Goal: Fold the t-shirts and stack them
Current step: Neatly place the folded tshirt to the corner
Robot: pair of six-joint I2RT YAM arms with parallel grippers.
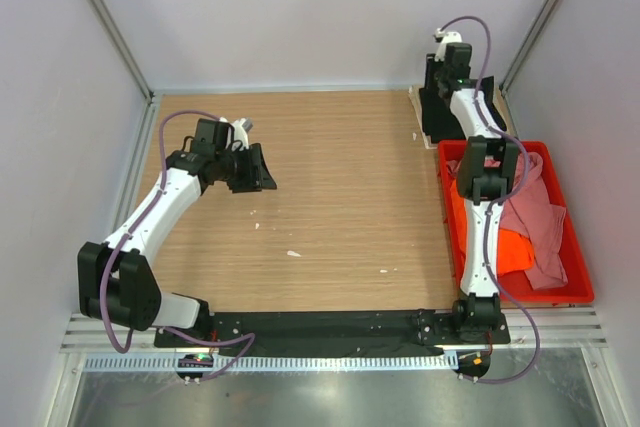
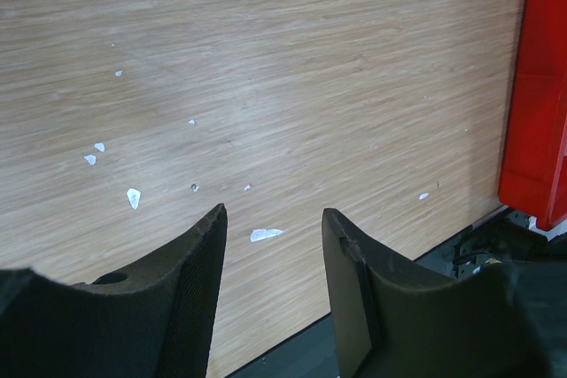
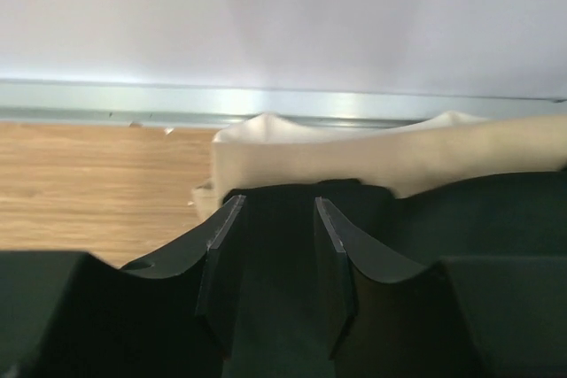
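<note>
Hovering over the desk (image 1: 340, 197), the left tool (image 2: 273, 214) is held released, its fingers parted with nothing between them. The right tool (image 3: 270, 205) is stretched to the far right corner, likewise released, its fingers spread over the black shirt (image 3: 478, 210), which is seen touching the tan shirt (image 3: 354, 152). The pink shirt (image 1: 540, 217) and orange shirt (image 1: 512, 247) are heaped in the red crate (image 1: 560, 297).

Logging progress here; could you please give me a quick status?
Left gripper open above the table. Right gripper open over black shirt, tan shirt beyond it. Pink shirt and orange shirt heaped in red crate. No obstruction seen.
</note>
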